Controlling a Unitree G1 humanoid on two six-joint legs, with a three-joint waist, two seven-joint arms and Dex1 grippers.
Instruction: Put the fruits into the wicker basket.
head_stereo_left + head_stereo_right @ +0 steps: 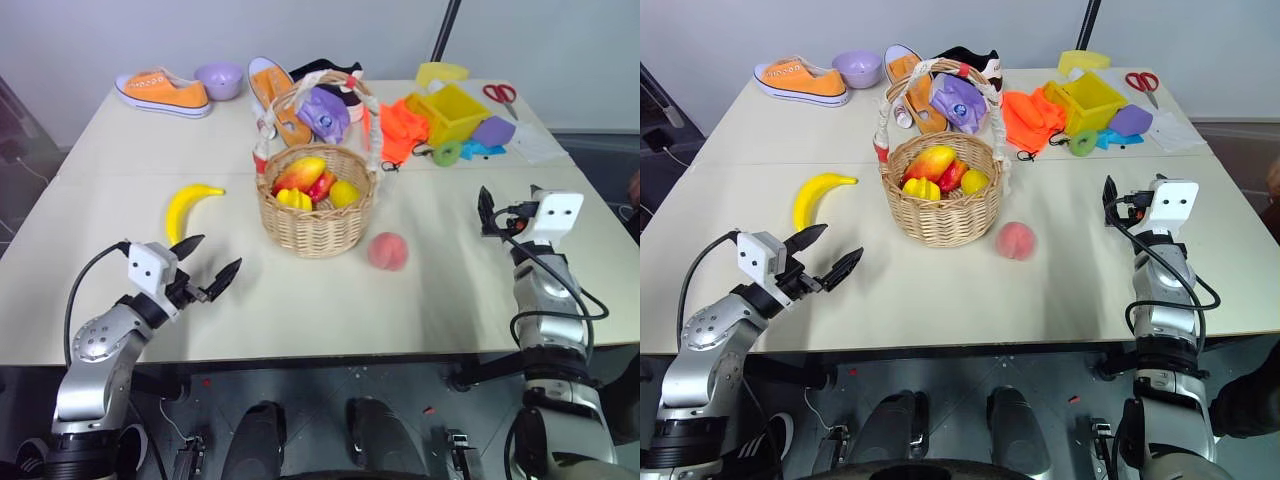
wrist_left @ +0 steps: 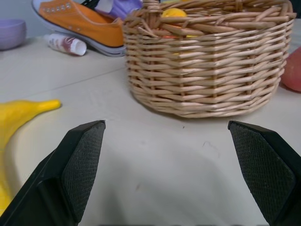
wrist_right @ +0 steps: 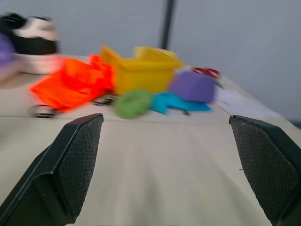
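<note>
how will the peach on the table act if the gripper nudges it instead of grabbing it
The peach looks round and smooth, so a nudge would probably send it rolling across the flat table. It lies free, close beside the wicker basket but apart from it, so a push that way might stop it against the wall. It looks like a light, stiff toy, likely to slip from a grip set off-centre.

The wicker basket at frame centre is rough woven cane, its handle wrapped in cloth. Left of it the banana looks smooth, glossy plastic; the peach to its lower right is matt. The table is smooth and matt. The left gripper's pads are finely textured black.
</note>
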